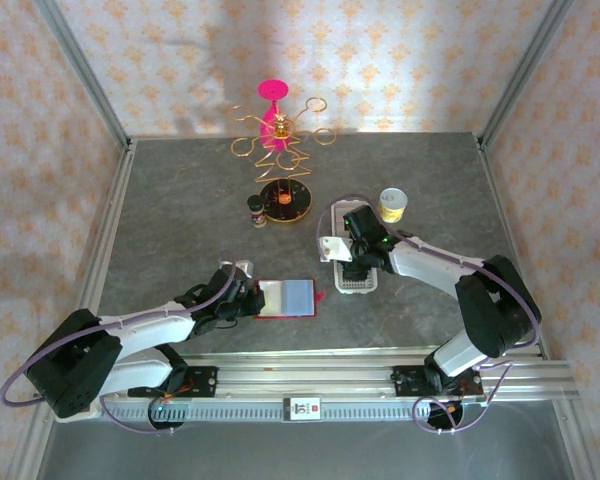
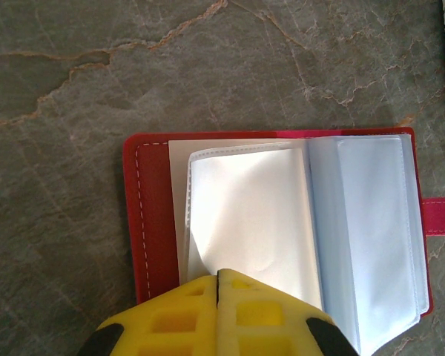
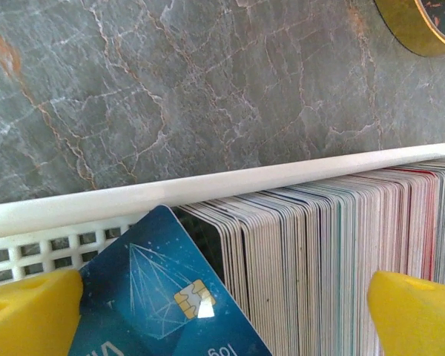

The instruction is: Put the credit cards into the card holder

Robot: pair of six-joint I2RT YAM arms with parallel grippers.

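Holder (image 1: 285,298): lay open at 6 o'clock on the worktop (image 1: 180,210).
Left hand (image 2: 219,278): was clenched, tips at the holder's edge.
Right hand (image 3: 222,311): was wide open over the tray (image 3: 208,189), holding nothing.
Blue card (image 3: 156,289): sat tilted in the tray, 2 o'clock from the holder. It looked thin, stiff and slippery, best pinched by its flat sides.

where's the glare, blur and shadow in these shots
Left wrist view: the card holder has clear pockets washed out nearly white, and the left gripper at the bottom edge is soft. Right wrist view: the chip on the blue card glints, and the stacked cards are sharp. Top view: a soft shadow lies on the back wall behind the pink stand.
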